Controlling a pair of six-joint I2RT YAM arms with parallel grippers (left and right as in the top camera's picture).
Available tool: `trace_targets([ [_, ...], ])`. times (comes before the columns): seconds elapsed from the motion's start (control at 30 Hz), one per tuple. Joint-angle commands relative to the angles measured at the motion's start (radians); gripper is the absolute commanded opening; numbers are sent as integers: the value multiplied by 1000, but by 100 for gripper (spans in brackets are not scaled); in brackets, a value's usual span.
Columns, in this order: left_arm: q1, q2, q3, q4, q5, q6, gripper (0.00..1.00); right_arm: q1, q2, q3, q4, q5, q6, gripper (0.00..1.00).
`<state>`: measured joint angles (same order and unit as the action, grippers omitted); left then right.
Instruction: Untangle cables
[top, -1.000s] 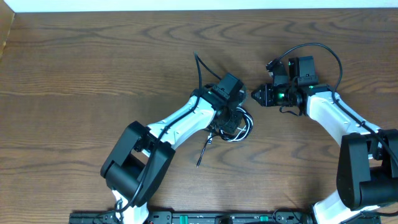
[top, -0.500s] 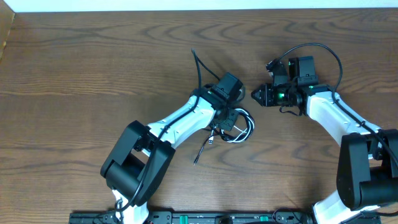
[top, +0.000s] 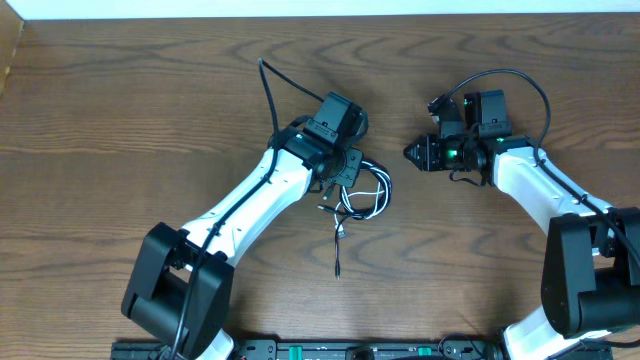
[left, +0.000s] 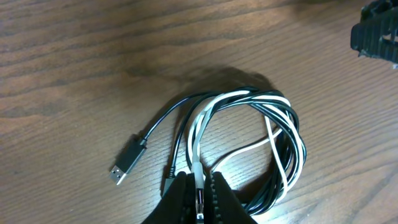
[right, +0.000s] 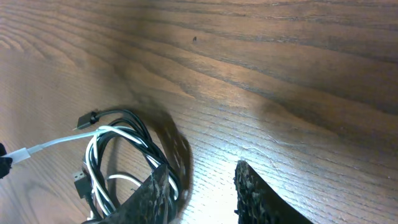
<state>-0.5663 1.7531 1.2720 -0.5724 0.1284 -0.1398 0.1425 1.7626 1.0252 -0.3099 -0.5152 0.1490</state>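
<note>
Pinching the white cable near its plug end, the left gripper has its fingers closed tight on that cord alone. The white cable and the black cable lie looped together in one coil mid-table on the table, just right of the left gripper. One black end trails toward the near edge. The right gripper is right of the coil, fingers parted, holding nothing.

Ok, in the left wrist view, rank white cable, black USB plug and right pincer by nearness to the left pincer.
1. white cable: clamped in the left pincer, bottom centre.
2. black USB plug: lower left, lying free.
3. right pincer: top right corner.
</note>
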Motion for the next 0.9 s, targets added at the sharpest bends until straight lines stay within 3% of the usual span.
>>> trace_targets([
  [0.0, -1, -3, 14, -7, 2, -53, 30, 10, -6, 2, 0, 1, 4, 31],
  [0.13, -19, -2, -12, -10, 2, -122, 43, 10, -6, 2, 0, 1, 4, 30],
  [0.27, -55, 0, -23, -10, 2, -173, 45, 0, -6, 2, -3, 42, 4, 19],
  [0.33, -73, 0, -24, -3, 2, -173, 38, -20, -6, 2, -17, 81, 21, 15],
  [0.47, -104, 15, -25, 19, 2, -173, 8, -90, -6, 2, -49, 117, 88, 1],
  [0.6, -128, 41, -25, 39, 2, -173, 8, -151, -6, 2, -68, 117, 108, 1],
  [0.63, -135, 50, -25, 44, 2, -173, 9, -161, -6, 2, -69, 117, 121, 7],
  [0.67, -143, 56, -25, 47, 2, -173, 16, -170, -6, 2, -69, 117, 122, 17],
  [0.7, -151, 63, -25, 52, 2, -173, 28, -174, -6, 2, -69, 117, 121, 21],
  [0.77, -167, 74, -25, 62, 2, -173, 39, -174, -6, 2, -69, 117, 121, 24],
  [0.87, -191, 91, -25, 74, 2, -173, 41, -172, -6, 2, -69, 117, 121, 28],
])
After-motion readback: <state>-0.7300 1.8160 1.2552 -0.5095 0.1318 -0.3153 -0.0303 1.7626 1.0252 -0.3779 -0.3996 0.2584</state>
